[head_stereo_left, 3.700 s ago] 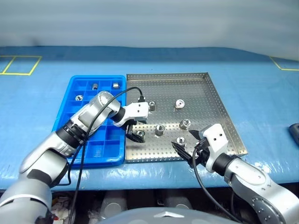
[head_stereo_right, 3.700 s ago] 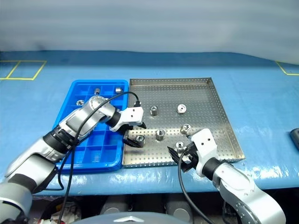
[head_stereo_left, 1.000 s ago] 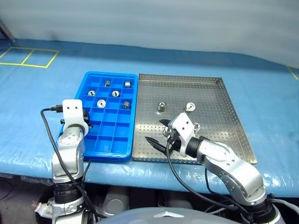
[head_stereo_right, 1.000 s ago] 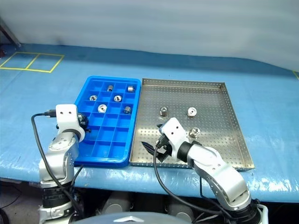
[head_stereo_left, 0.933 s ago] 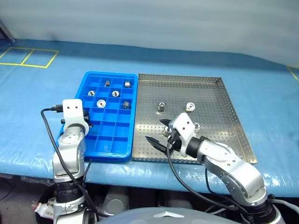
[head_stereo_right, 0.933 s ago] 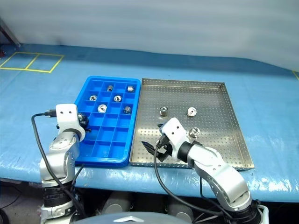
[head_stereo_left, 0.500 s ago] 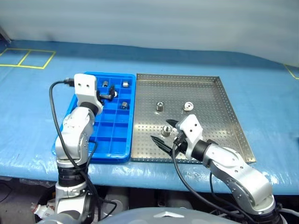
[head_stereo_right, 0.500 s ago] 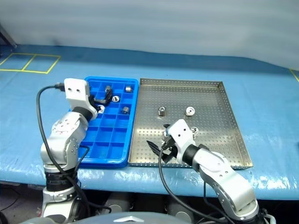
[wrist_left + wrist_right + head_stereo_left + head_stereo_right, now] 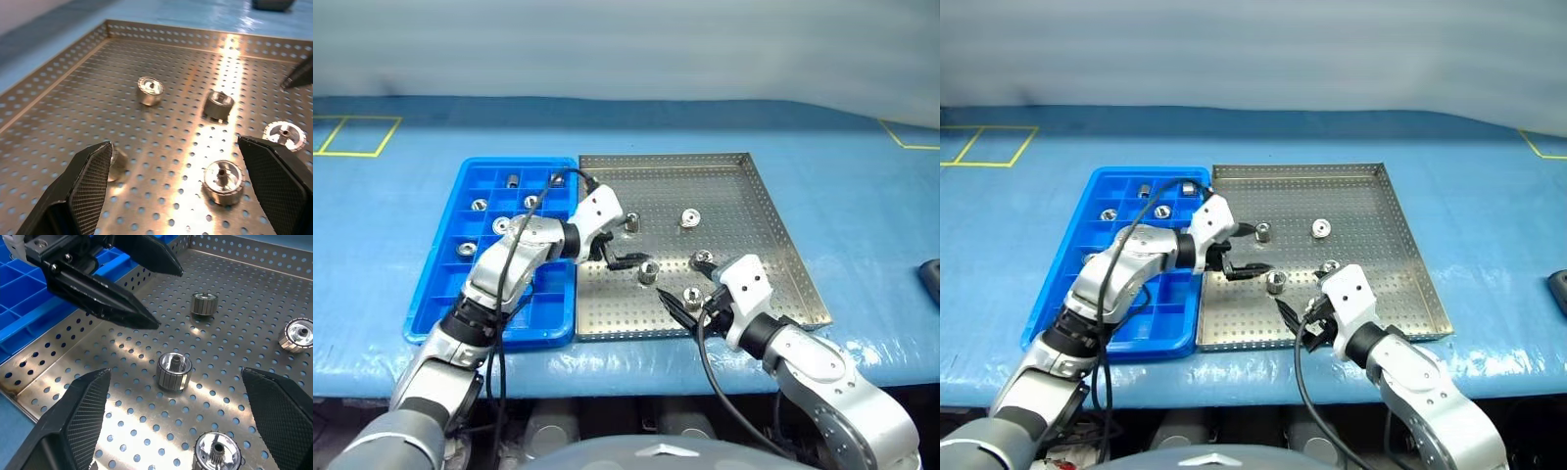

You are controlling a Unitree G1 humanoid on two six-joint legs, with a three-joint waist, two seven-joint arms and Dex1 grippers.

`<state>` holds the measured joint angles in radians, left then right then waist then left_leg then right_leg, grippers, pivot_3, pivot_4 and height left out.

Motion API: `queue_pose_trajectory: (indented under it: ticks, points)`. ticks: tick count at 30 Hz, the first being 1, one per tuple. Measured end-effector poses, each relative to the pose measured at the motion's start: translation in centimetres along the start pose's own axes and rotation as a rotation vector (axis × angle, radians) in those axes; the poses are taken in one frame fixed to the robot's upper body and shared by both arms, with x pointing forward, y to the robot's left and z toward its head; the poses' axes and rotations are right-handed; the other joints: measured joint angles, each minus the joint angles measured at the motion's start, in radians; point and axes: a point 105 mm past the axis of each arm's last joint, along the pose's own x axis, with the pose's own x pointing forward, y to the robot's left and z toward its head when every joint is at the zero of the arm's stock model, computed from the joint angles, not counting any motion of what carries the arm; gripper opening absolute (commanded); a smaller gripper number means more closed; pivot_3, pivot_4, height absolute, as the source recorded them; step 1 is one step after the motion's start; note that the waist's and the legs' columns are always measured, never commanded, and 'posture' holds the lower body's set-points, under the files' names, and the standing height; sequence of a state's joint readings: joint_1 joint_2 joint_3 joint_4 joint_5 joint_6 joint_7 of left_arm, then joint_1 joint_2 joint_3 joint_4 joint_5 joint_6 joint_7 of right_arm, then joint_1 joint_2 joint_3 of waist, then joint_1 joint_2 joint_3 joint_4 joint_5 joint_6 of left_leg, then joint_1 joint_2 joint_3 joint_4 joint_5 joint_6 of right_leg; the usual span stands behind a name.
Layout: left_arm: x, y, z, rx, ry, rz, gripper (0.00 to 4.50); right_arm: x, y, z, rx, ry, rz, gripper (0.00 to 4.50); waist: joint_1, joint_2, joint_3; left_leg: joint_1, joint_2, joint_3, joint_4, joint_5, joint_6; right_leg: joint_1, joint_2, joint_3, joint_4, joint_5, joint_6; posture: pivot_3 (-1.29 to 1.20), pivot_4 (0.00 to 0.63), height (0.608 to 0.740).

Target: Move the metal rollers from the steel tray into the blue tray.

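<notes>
- The left end effector (image 9: 619,249) has been swung from the blue tray (image 9: 446,294) across to the steel tray (image 9: 764,230); its fingers are now spread wide and empty.
- One second ago this end effector was closed beside the blue tray's left edge; the release there is judged complete, with one more roller delivered.
- Six metal rollers are now counted in the blue tray's far compartments, among them one at (image 9: 466,249).
- Five metal rollers remain on the steel tray's perforated floor: (image 9: 631,222), (image 9: 689,217), (image 9: 648,272), (image 9: 702,259) and (image 9: 692,297).
- The left end effector is positioned between the roller at the tray's left side and the central roller; in the left wrist view a flat-lying roller (image 9: 223,180) is seen between the fingers (image 9: 89,178).
- The right end effector (image 9: 680,305) is held with its fingers apart, empty, near the front rim; it has drawn slightly to the right.
- The next pick is judged to be a roller near the tray centre.
</notes>
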<state>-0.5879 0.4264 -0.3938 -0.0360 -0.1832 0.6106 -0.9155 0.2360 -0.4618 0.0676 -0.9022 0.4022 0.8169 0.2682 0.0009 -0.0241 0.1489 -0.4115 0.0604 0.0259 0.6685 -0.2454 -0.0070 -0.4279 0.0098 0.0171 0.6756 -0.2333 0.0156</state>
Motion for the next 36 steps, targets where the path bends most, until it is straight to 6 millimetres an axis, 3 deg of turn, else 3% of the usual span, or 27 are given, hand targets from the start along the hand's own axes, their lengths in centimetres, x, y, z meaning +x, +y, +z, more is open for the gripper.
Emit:
queue_pose_trajectory:
  ticks: [10, 15, 18, 25, 33, 36]
  points:
    - [3.2, -1.2, -1.9, 0.050, 0.112, -0.159, 4.46, -0.1, 0.1, -0.1, 0.017, -0.004, -0.033, 4.50, -0.023, 0.000, 0.000, 0.000, 0.000, 0.001, 0.000, 0.000, 0.000, 0.000, 0.000, 0.002, 0.000, 0.000, 0.001, -0.06, 0.150, 0.740]
    - [3.9, -1.5, -2.9, 0.064, 0.166, -0.193, 4.46, -0.1, 0.1, -0.1, 0.011, -0.003, -0.038, 4.50, -0.029, 0.000, 0.000, 0.000, 0.000, 0.001, 0.000, 0.000, 0.000, 0.000, 0.000, 0.002, 0.000, 0.000, 0.001, -0.06, 0.150, 0.740]
    - [3.9, -1.4, -3.5, 0.068, 0.189, -0.197, 3.88, -0.1, 0.1, -0.1, 0.008, -0.004, -0.042, 4.50, -0.029, 0.000, 0.000, 0.000, 0.000, 0.001, 0.000, 0.000, 0.000, -0.001, 0.000, 0.002, 0.000, 0.000, 0.001, -0.06, 0.150, 0.740]
    - [3.6, -1.1, -3.6, 0.078, 0.194, -0.188, 1.68, 0.1, 0.1, 0.2, -0.001, -0.016, -0.038, 4.50, -0.028, 0.000, 0.000, 0.000, 0.000, 0.001, 0.000, 0.000, 0.000, -0.001, 0.000, 0.002, 0.000, 0.000, 0.001, -0.02, 0.150, 0.740]
    - [1.9, 0.5, -2.1, -0.010, 0.062, -0.052, 1.68, 0.6, 0.5, 1.0, -0.023, -0.042, 0.001, 4.50, -0.018, 0.000, 0.000, 0.000, 0.000, 0.001, 0.000, 0.000, 0.000, -0.001, 0.000, 0.001, 0.000, 0.000, 0.001, 0.03, 0.150, 0.740]
    - [0.9, 1.2, -0.1, -0.055, -0.047, 0.048, 1.68, 0.9, 0.5, 1.7, -0.043, -0.063, 0.021, 4.50, -0.013, 0.000, 0.000, 0.000, 0.000, 0.001, 0.001, 0.000, 0.000, 0.000, 0.000, 0.002, 0.000, 0.001, 0.002, 0.06, 0.150, 0.740]
